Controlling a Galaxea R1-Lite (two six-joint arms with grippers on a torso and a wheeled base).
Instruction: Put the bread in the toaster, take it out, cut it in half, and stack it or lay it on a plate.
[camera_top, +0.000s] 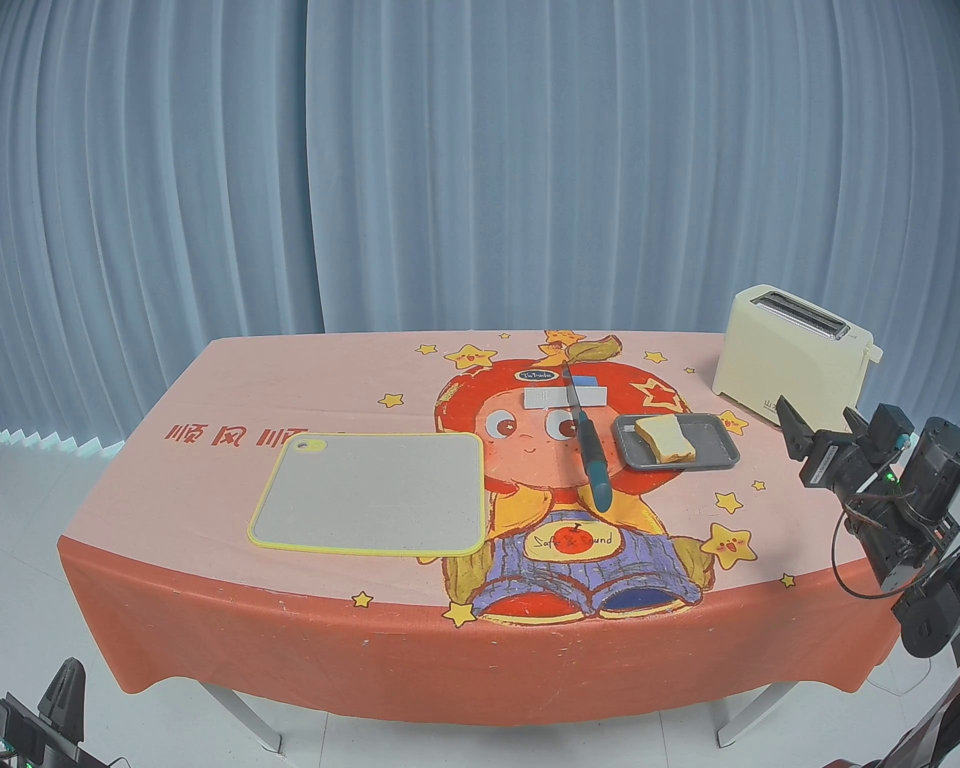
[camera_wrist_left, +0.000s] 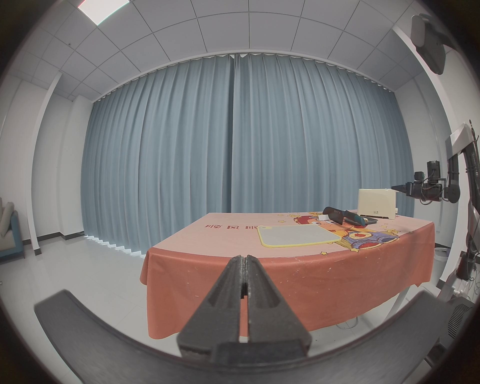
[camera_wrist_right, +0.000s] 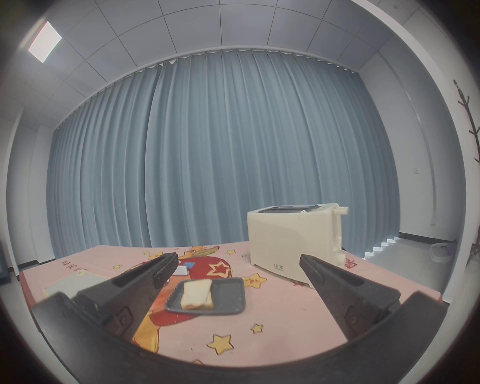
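2 pale, brown-crusted pieces of bread (camera_top: 666, 438) are lying stacked in a gray tray (camera_top: 715, 447) just beside the toaster (camera_top: 790, 355). The right end effector (camera_wrist_right: 237, 260) is hovering near the toaster, gaping wide, empty. The left end effector (camera_wrist_left: 245, 260), well apart, is sitting closed, empty.

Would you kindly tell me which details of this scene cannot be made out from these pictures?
- Inside the toaster: head view, the slots are dark and seen at a slant, so it is unclear whether anything sits in them.
- Underside of the bread: head and right wrist views, hidden because it lies on the grey tray.
- Blade edge of the knife: head view, too thin to judge.
- Left tool: head view, cut off by the lower corner.
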